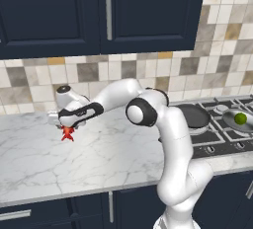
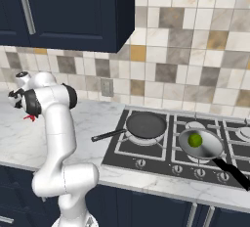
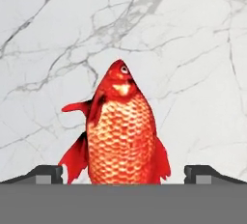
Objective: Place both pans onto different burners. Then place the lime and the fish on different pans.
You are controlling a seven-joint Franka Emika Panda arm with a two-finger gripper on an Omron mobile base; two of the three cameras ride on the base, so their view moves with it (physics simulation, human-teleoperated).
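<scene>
Two pans already sit on separate burners, well off to the right of the claw [image 1: 68,124]: the black pan [image 2: 145,124] on one ring, the grey pan [image 2: 201,143] on the next with the lime [image 2: 195,139] inside it. What looks left to do is the fish [image 3: 119,131].

The fish lies on the marble tabletop [image 1: 113,154] directly under the claw, between the two fingertips [image 3: 46,174]. In the hand view its long axis runs straight away from the claw, head at the far end and tail toward the palm, so the fingers stand on either flank and would close across its narrower width. Both fingers stand clear of the body, with marble showing between each tip and the fish; the claw is released, spread wide, grasping nothing.

The arm is swung far to its left, elbow bent high over the tabletop and the forearm stretched out low, with the hand pointing down at the fish. From the left base view the red tail fins peek out just below the hand.

Judging by this, the next move needs only a short further drop and a squeeze on the flanks, then a long carry rightward to the black pan, which has nothing in it.
</scene>
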